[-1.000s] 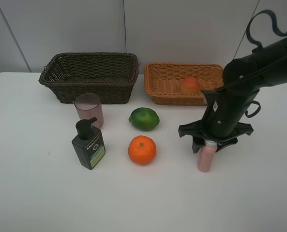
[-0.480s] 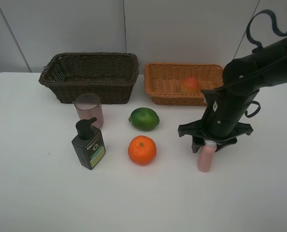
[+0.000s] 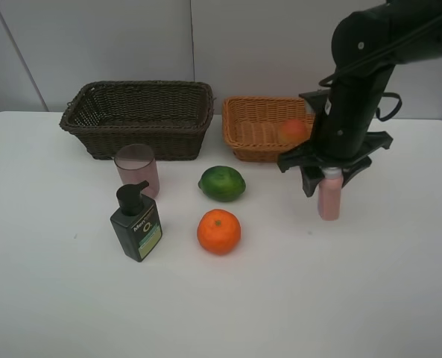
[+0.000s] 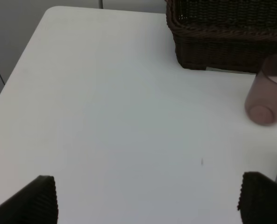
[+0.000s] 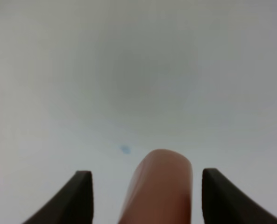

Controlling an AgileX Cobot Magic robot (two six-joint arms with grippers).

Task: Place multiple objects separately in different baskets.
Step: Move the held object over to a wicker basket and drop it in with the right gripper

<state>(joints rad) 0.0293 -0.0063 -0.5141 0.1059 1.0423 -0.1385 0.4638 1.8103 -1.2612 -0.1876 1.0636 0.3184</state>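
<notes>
The pink bottle (image 3: 329, 200) has risen, clamped between the right fingers (image 5: 80, 198).

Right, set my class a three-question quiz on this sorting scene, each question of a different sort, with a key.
1. True or false: the peach lies in the light basket.
2. What does the right end effector grip? A. cup B. pink bottle C. pump bottle
3. How many fruits lie on the table, outside both baskets?

Key: 1 true; 2 B; 3 two, the lime and the orange.
</notes>
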